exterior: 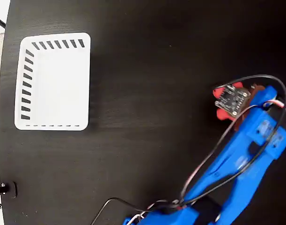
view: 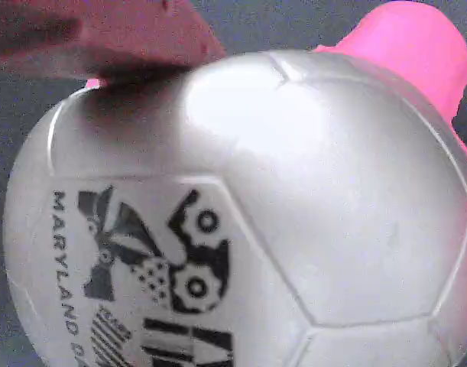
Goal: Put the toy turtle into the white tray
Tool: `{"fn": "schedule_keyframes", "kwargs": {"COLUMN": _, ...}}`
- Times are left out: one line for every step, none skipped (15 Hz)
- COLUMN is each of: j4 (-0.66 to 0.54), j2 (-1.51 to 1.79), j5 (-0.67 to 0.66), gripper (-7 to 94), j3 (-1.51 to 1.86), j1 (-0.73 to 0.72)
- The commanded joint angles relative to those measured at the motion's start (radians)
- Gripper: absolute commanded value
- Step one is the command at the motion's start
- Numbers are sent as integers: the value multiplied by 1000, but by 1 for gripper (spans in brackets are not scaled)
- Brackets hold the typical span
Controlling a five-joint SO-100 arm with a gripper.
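Gripper (exterior: 229, 101) lowered over the toy turtle (exterior: 222, 112) — finger state cannot be told.
Turtle's silvery shell fills the wrist view; it is seen well apart from the white tray (exterior: 54, 80) — on the black table (exterior: 147, 93).

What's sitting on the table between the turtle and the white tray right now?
Nothing: the fixed view shows only bare black table between the toy turtle and the white tray.
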Motion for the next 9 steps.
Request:
{"fn": "schedule_keyframes", "kwargs": {"j4": 21, "j2": 291, "j5": 31, "gripper": 0, "j3": 31, "j1": -80}}
{"fn": "schedule_keyframes", "kwargs": {"j4": 21, "j2": 342, "j5": 44, "gripper": 0, "j3": 57, "j1": -132}}
{"fn": "schedule_keyframes", "kwargs": {"j4": 21, "j2": 383, "j5": 61, "gripper": 0, "j3": 75, "j1": -190}}
{"fn": "schedule_keyframes", "kwargs": {"j4": 21, "j2": 426, "j5": 77, "gripper": 0, "j3": 100, "j1": -256}}
{"fn": "schedule_keyframes", "kwargs": {"j4": 21, "j2": 468, "j5": 107, "gripper": 0, "j3": 123, "j1": -327}}
{"fn": "schedule_keyframes", "kwargs": {"j4": 21, "j2": 511, "j5": 132, "gripper": 0, "j3": 143, "j1": -403}}
{"fn": "schedule_keyframes", "kwargs": {"j4": 21, "j2": 535, "j5": 156, "gripper": 0, "j3": 160, "j1": -486}}
{"fn": "schedule_keyframes", "kwargs": {"j4": 21, "j2": 551, "j5": 195, "gripper": 0, "j3": 176, "j1": -571}}
{"fn": "schedule_keyframes", "kwargs": {"j4": 21, "j2": 557, "j5": 238, "gripper": 0, "j3": 187, "j1": -657}}
